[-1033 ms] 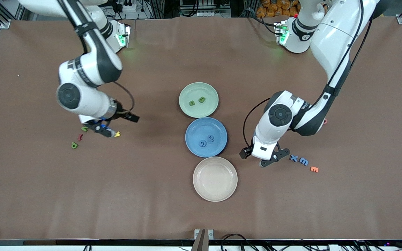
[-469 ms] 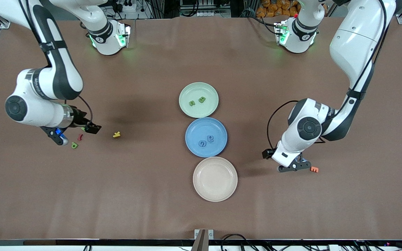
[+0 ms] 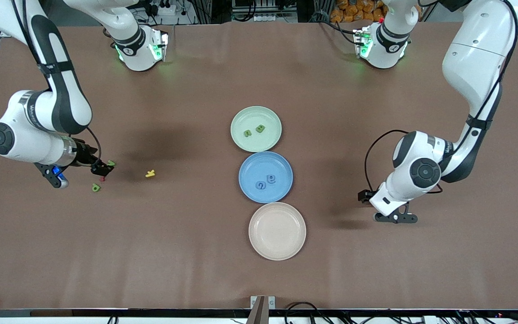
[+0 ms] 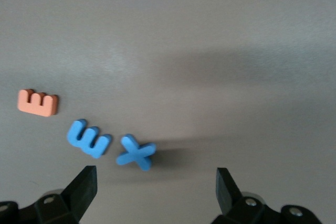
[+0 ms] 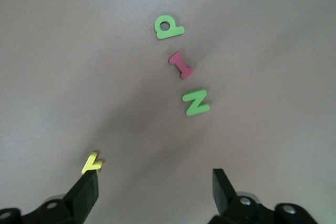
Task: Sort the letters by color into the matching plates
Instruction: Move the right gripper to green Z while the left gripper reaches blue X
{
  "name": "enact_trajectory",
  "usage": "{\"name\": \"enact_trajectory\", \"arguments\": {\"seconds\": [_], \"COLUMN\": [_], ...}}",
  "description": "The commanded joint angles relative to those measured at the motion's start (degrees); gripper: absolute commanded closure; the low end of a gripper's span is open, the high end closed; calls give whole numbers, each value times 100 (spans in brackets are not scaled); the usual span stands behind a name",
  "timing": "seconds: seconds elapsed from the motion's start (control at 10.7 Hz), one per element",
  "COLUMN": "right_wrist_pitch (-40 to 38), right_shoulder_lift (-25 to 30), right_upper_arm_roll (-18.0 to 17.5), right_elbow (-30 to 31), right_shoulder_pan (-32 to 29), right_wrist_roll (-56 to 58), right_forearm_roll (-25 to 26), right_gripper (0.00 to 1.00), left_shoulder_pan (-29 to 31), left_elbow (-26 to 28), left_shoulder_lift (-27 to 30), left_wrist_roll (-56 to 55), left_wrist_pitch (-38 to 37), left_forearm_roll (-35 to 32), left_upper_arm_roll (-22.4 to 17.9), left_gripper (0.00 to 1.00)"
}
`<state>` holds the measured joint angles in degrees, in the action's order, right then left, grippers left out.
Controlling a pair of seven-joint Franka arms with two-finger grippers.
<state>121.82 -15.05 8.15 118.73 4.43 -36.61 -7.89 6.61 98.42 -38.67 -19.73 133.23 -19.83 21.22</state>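
The left end effector (image 4: 152, 195) hangs open over the blue letters (image 4: 135, 152). The right end effector (image 5: 155, 195) hangs open over the green letters (image 5: 196, 103).

Green "p" (image 5: 168, 27), red "I" (image 5: 181, 65), green "N" (image 5: 196, 103), yellow letter (image 5: 92, 163) beneath open end effector (image 5: 155, 192).

Left gripper (image 3: 396, 219) low, jaws spread; right gripper (image 3: 81, 173) low, jaws spread.

Brown table (image 3: 196, 252) carrying plates and loose letters

Green plate (image 3: 256, 128), blue plate (image 3: 265, 176) and cream plate (image 3: 277, 231) are sitting touching in a row; toward the right arm's end from the blue plate are lying a yellow letter (image 3: 150, 173) and green letter (image 3: 96, 187).
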Motion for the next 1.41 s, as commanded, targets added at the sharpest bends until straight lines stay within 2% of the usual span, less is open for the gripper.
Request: {"name": "enact_trajectory", "arguments": {"seconds": [0.0, 0.19, 0.28, 0.66, 0.84, 1.03, 1.31], "right_wrist_pitch": [595, 1541, 1747, 1889, 2326, 2854, 2891], "right_shoulder_lift": [-173, -209, -226, -218, -218, -235, -270], "right_upper_arm_roll": [134, 143, 143, 239, 302, 302, 302], "right_elbow": [229, 745, 862, 1195, 1485, 1767, 1777], "right_shoulder_pan": [67, 111, 111, 111, 111, 111, 93], "right_wrist_roll": [416, 435, 444, 532, 812, 857, 1093], "right_forearm_roll": [51, 59, 59, 59, 59, 59, 59], "right_gripper": [12, 14, 15, 18, 19, 19, 23], "left_shoulder_pan": [112, 112, 138, 174, 244, 279, 279], "left_elbow": [2, 10, 36, 159, 204, 221, 256], "left_shoulder_lift": [-96, -237, -281, -387, -396, -396, -396], "left_wrist_roll": [215, 215, 215, 232, 250, 425, 444], "left_wrist_pitch": [9, 219, 360, 694, 748, 748, 748], "left_forearm_roll": [-153, -153, -144, -188, -529, -583, -583], "left_upper_arm_roll": [67, 67, 67, -11, -38, -47, -47], "left_gripper": [0, 0, 0, 0, 0, 0, 0]}}
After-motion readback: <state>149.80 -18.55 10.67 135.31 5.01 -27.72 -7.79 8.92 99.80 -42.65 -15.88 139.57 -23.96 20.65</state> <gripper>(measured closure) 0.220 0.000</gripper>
